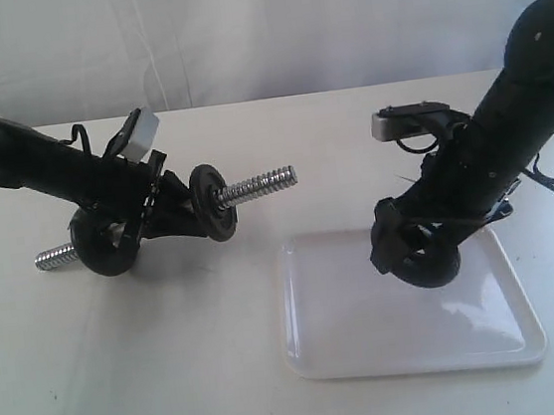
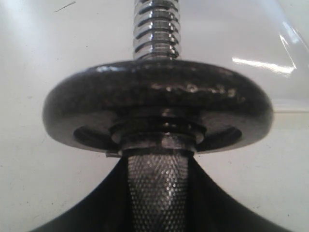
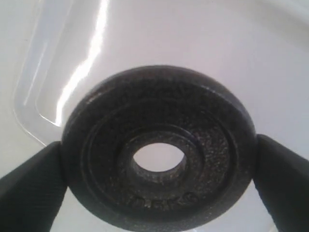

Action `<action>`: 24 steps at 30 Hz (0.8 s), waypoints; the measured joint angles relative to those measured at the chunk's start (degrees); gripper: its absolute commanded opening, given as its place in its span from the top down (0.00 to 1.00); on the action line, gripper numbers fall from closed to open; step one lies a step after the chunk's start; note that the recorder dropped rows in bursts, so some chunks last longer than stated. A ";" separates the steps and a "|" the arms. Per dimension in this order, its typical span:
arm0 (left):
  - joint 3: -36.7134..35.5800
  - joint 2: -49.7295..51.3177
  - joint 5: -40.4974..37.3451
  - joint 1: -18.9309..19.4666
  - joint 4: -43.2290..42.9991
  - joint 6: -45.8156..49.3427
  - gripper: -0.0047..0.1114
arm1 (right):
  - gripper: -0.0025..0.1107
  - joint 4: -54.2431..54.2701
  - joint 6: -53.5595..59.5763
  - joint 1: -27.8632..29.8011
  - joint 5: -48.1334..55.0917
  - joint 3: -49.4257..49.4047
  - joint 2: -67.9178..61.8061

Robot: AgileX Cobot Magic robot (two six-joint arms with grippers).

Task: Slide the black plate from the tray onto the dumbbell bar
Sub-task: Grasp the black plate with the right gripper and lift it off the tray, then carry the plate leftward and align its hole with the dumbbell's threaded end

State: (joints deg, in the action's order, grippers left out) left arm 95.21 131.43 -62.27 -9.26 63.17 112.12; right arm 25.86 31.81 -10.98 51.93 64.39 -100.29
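The black plate sits edge to edge between my right gripper's fingers, and its centre hole shows the white tray behind. In the exterior view my right gripper holds the plate well above the tray, not touching it. My left gripper is shut on the dumbbell bar and holds it above the table. The bar's knurled middle runs between the dark jaws, and its threaded end points toward the tray.
Two other black discs are on the bar: one just right of my left gripper, which fills the left wrist view as a dark disc, and one near the bar's left end. The tray lies at the front right of the white table.
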 measured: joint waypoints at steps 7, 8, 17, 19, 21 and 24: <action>0.00 0.00 0.00 0.00 0.00 0.00 0.96 | 0.98 15.89 13.48 5.44 0.00 0.00 0.00; 0.00 0.00 0.00 0.00 0.00 0.00 0.96 | 0.98 17.75 15.09 5.89 0.13 0.00 0.00; 0.00 0.00 -0.25 0.00 -0.12 0.00 0.96 | 0.98 39.21 32.14 8.63 5.53 0.00 -2.38; 0.00 0.00 -0.37 0.00 -0.25 0.00 0.96 | 0.98 43.82 36.49 8.73 6.49 0.00 -4.50; 0.00 0.00 -0.48 0.00 -0.25 0.00 0.96 | 0.98 47.05 41.49 8.73 7.20 0.00 -6.80; 0.00 0.00 -0.48 0.00 -0.25 0.00 0.96 | 0.98 55.14 50.55 8.73 9.70 0.00 -11.09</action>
State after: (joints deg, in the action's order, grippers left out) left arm 95.21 131.43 -62.75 -9.26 62.92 112.12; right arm 81.01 82.35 -2.26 61.63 64.39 -111.38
